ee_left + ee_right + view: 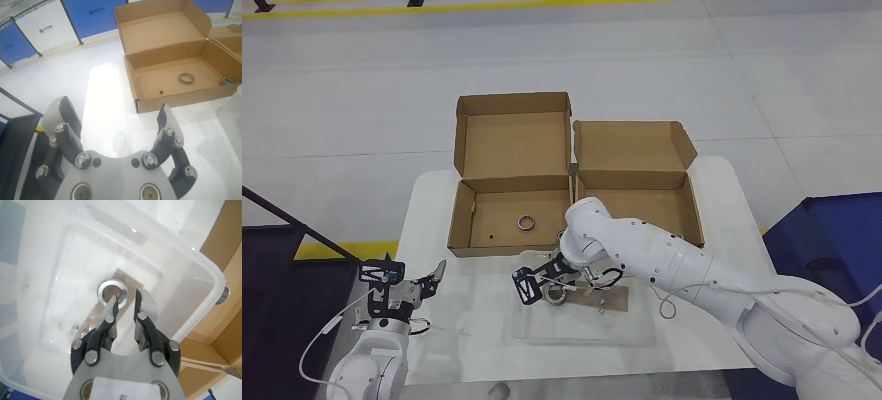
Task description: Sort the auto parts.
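Collar sits in tub, ring in box

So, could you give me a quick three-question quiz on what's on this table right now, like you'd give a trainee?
1. How many open cardboard boxes stand on the table?
2. True or false: the left gripper is clamped on a bolt.
3. The right gripper is: A) inside the clear plastic bin, over a metal ring; B) above the floor; C) resting on a folded towel.
Key: 1) two. 2) false; its jaws are open and empty. 3) A.
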`<state>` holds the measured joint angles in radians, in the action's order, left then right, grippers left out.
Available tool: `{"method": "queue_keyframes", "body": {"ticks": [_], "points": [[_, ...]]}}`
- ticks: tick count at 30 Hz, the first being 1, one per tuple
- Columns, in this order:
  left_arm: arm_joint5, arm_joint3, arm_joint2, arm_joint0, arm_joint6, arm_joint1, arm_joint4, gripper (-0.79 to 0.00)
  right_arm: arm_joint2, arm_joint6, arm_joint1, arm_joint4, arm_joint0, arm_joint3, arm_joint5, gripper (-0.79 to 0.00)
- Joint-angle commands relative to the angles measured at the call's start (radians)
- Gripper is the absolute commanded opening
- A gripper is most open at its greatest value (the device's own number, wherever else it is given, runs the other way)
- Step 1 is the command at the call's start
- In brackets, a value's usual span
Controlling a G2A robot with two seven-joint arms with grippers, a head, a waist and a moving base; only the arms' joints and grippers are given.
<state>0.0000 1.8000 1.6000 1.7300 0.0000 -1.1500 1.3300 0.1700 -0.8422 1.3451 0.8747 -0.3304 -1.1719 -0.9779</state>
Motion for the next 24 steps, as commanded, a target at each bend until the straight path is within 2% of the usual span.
{"method": "queue_keyframes", "body": {"ticks": [1, 8, 24], "points": [[0.000, 0.000, 0.000, 0.000, 0.000, 0.000, 0.000, 0.000, 0.000, -0.001, -0.005, -0.001, -0.006, -0.007, 0.001, -0.563], [0.000, 0.000, 0.000, 0.000, 0.000, 0.000, 0.000, 0.000, 0.000, -0.020, -0.009, -0.023, -0.021, 0.006, 0.020, -0.563], [0.000, 0.000, 0.000, 0.000, 0.000, 0.000, 0.000, 0.000, 0.000, -0.039, 0.031, -0.043, -0.035, 0.077, 0.039, -0.563]]}}
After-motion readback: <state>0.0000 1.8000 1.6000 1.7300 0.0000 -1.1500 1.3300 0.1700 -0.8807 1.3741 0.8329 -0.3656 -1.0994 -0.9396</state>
